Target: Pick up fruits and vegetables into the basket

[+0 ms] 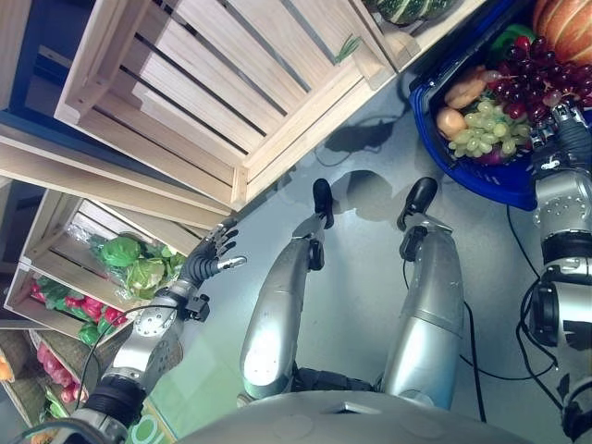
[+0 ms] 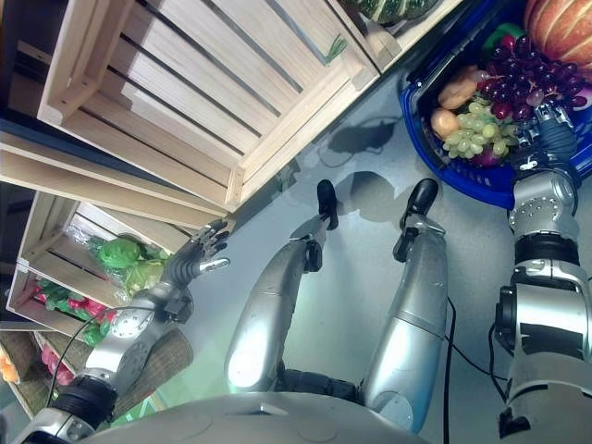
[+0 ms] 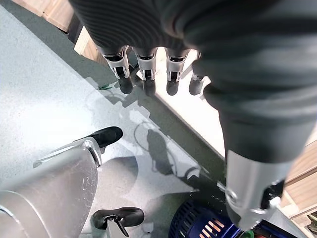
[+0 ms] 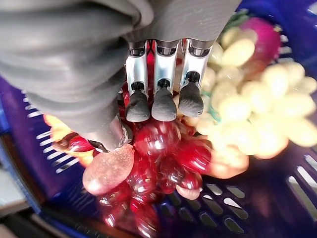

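The blue basket [image 1: 467,174] stands on the floor at the upper right. It holds green grapes [image 1: 487,129], red grapes [image 1: 539,72], a tan potato-like piece [image 1: 462,92] and an orange pumpkin [image 1: 566,26]. My right hand [image 1: 561,122] is inside the basket. Its fingers [image 4: 163,101] are curled, and they clasp the red grapes [image 4: 158,148]. My left hand [image 1: 213,257] is open with spread fingers [image 3: 144,74]. It is low on the left, in front of the crates and holding nothing.
A large empty wooden crate [image 1: 231,83] lies at the top. Left of my left hand, lower crates hold green cabbages [image 1: 139,264] and red vegetables [image 1: 79,305]. Another crate with dark green produce [image 1: 407,9] is at the top beside the basket.
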Available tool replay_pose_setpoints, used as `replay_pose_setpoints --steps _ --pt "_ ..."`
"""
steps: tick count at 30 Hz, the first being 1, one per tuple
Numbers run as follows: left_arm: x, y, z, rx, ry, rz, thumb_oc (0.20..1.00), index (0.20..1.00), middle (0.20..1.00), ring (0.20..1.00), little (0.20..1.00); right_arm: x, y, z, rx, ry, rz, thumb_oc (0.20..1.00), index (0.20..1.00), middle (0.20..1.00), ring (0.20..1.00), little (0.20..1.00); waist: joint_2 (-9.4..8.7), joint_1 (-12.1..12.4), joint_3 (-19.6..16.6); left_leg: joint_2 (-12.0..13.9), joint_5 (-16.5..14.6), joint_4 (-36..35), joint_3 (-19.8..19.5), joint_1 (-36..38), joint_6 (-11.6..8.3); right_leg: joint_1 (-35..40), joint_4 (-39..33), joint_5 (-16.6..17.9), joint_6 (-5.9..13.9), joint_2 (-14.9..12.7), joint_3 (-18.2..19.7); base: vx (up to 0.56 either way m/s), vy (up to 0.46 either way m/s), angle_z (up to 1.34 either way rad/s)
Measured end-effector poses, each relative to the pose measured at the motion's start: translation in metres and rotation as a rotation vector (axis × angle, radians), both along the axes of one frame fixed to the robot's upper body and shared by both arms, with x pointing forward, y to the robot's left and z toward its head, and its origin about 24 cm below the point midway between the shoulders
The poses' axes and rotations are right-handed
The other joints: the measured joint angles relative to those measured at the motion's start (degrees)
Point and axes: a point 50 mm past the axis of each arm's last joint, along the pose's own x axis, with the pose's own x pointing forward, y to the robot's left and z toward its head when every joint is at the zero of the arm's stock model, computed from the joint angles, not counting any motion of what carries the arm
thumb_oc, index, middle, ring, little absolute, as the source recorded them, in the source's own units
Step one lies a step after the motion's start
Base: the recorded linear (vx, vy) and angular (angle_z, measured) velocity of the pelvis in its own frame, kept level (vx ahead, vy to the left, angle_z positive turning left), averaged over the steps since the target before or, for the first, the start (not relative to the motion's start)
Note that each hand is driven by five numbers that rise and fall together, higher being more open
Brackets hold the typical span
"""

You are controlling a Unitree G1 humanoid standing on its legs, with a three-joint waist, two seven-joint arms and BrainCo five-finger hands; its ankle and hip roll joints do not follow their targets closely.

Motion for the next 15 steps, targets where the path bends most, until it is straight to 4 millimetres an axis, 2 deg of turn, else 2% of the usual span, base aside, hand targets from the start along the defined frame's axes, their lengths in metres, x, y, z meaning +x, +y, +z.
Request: replay_pose_setpoints --steps 7,8,9,15 --pt "0.0 -0.001 0.01 0.044 -0.018 -0.064 1.0 1.0 1.0 1.0 1.0 0.0 -0.003 -0.01 0.144 0.025 0.015 0.2 0.2 0.2 0.2 0.2 0.0 0.65 0.0 -0.13 0.02 0.63 -0.55 -2.59 -0.15 -2.09 0.05 0.34 -0.55 -0.19 -0.25 0.0 0.001 0.0" --pt "0.0 -0.002 0.011 0.05 -0.015 -0.079 1.0 1.0 1.0 1.0 1.0 -0.001 -0.005 -0.009 0.145 0.025 0.01 0.561 0.561 0.561 0.561 0.561 0.0 0.83 0.0 -0.17 0.02 0.62 -0.63 -2.71 -0.15 -2.1 0.0 0.34 -0.55 -0.25 -0.36 0.0 0.0 0.0" --pt "0.0 -0.003 0.011 0.05 -0.01 -0.084 1.0 1.0 1.0 1.0 1.0 -0.002 -0.008 -0.008 0.149 0.019 0.007 1.0 1.0 1.0 1.0 1.0 0.0 1.01 0.0 -0.2 0.01 0.61 -0.65 -2.77 -0.13 -2.1 -0.09 0.35 -0.55 -0.31 -0.41 -0.03 0.015 0.03" --pt "-0.002 -0.005 0.008 0.052 0.003 -0.099 1.0 1.0 1.0 1.0 1.0 -0.007 -0.018 0.0 0.133 -0.037 -0.091 1.0 1.0 1.0 1.0 1.0 0.0 1.11 0.0 -0.58 -0.09 0.55 -0.71 -2.65 0.03 -1.88 -0.4 0.51 -0.45 -0.62 -0.41 -0.02 0.058 0.0"
